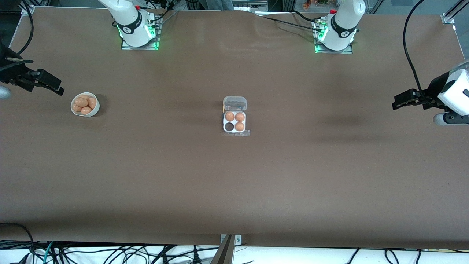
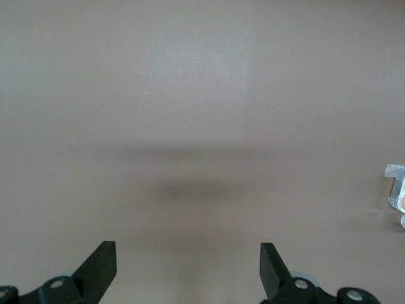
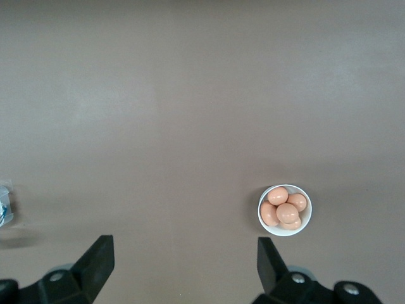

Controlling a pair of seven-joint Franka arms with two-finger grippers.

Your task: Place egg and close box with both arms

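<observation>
The box [image 1: 235, 122] sits at the table's middle, its clear lid [image 1: 235, 103] open. Three of its cells hold orange-brown eggs [image 1: 235, 117]; the one cell nearer the camera toward the right arm's end is dark and empty [image 1: 229, 127]. A white bowl [image 1: 85, 105] with several more eggs [image 1: 84, 103] stands toward the right arm's end; it also shows in the right wrist view [image 3: 285, 210]. My right gripper [image 1: 58, 89] is open and empty, up in the air beside the bowl. My left gripper [image 1: 397, 102] is open and empty over bare table at the left arm's end. An edge of the box [image 2: 397, 190] shows in the left wrist view.
Brown table surface [image 1: 234, 183] stretches wide around the box. Both arm bases [image 1: 137, 31] [image 1: 335, 35] stand along the edge away from the camera. Cables [image 1: 110, 253] lie past the table's front edge.
</observation>
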